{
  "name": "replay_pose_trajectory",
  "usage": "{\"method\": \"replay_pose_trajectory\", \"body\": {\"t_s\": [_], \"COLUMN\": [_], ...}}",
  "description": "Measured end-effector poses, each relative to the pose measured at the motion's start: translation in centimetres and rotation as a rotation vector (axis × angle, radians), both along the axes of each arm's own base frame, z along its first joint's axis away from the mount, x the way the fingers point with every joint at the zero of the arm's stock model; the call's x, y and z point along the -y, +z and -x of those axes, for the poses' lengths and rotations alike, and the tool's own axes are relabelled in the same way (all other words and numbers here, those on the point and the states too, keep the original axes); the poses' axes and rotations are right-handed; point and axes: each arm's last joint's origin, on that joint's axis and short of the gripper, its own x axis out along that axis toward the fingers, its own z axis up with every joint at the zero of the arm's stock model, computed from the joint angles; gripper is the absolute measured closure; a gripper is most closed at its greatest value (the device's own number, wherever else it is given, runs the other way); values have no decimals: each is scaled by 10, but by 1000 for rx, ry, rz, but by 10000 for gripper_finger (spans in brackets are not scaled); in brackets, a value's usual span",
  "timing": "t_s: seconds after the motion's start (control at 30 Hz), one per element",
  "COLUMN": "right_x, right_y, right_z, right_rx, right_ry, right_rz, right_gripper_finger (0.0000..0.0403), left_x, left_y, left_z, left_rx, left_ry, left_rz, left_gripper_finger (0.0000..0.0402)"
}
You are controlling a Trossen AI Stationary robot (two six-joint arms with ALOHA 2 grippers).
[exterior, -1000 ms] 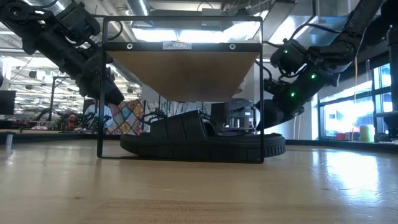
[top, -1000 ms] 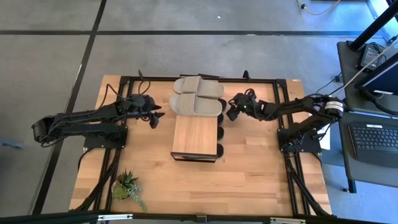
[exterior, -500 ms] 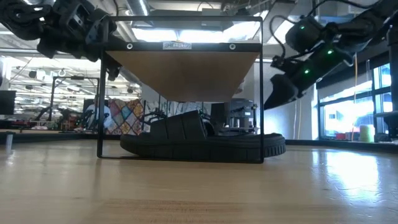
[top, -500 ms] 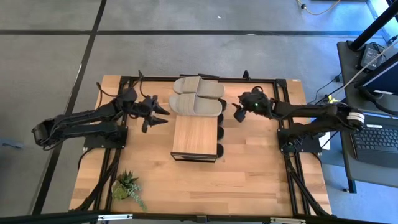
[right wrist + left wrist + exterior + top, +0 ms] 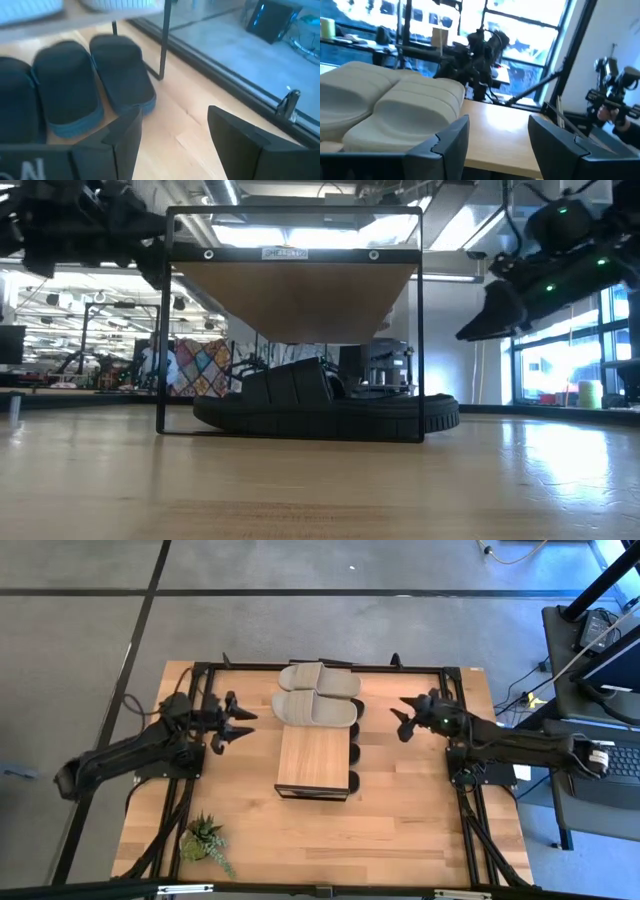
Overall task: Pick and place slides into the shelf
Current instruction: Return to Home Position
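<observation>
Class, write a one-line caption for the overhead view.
Two beige slides on the shelf, black slides beneath; left gripper and right gripper open, one each side.

Overhead view straight down, low view level, both wrist views close on the shelf [image 5: 313, 758].

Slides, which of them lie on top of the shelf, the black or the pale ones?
The two beige-grey slides, side by side at one end of the wood top of the shelf. The black slides sit underneath it.
</observation>
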Motion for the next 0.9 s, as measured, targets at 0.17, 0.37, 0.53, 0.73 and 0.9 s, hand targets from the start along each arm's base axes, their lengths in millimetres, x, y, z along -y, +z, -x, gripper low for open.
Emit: {"method": "replay_pose_trajectory", "body": {"t_s": [0.17,0.37,0.53,0.73,0.9], "right_x": [-6,-10,-14,-19,-23], "right_y": [-1,-2,2,12,19], "right_z": [10,20,27,34,41], "right_rx": [52,48,81,182,258], "right_ry": [45,30,51,110,150], "right_rz": [-2,-52,-55,-24,-17], "right_gripper_finger": [178,178,178,178,178], "left_x": [6,10,10,10,7], "left_y": [-9,-11,-14,-13,-12], "left_z": [12,22,26,26,27], "left_rx": [68,142,166,172,193], "left_ry": [40,80,99,109,242], "left_rz": [1,-23,-46,-61,-52], "left_gripper_finger": [207,207,207,207,207]}}
